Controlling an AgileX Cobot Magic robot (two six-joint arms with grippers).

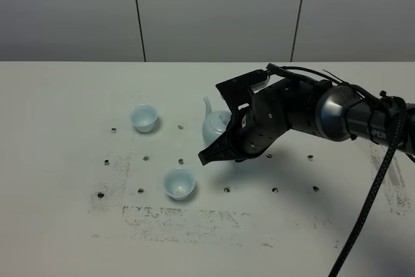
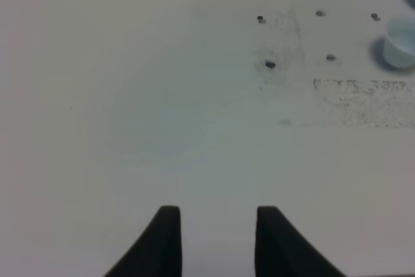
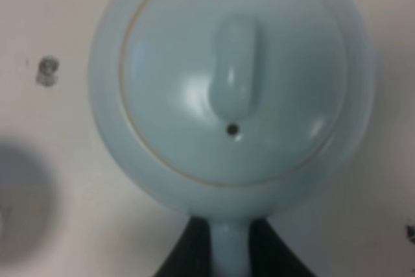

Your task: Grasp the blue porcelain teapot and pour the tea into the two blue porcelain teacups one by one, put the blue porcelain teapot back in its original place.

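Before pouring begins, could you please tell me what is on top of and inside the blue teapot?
A lid with an oblong knob and small vent hole sits on the teapot. The lid covers the opening, so whether tea is inside cannot be seen.

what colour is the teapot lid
The lid is pale sky blue, matching the teapot body, with a thin tan line around its edge. The right wrist view shows it best.

White capital letters reading "PER" are showing on the black cylindrical segment of the right arm, close to the right edge of the exterior high view. Whether further letters are continuing round the casing cannot be told. A smudged dark band is running across the near part of the white matte tabletop. It is resembling worn print but giving no legible characters.
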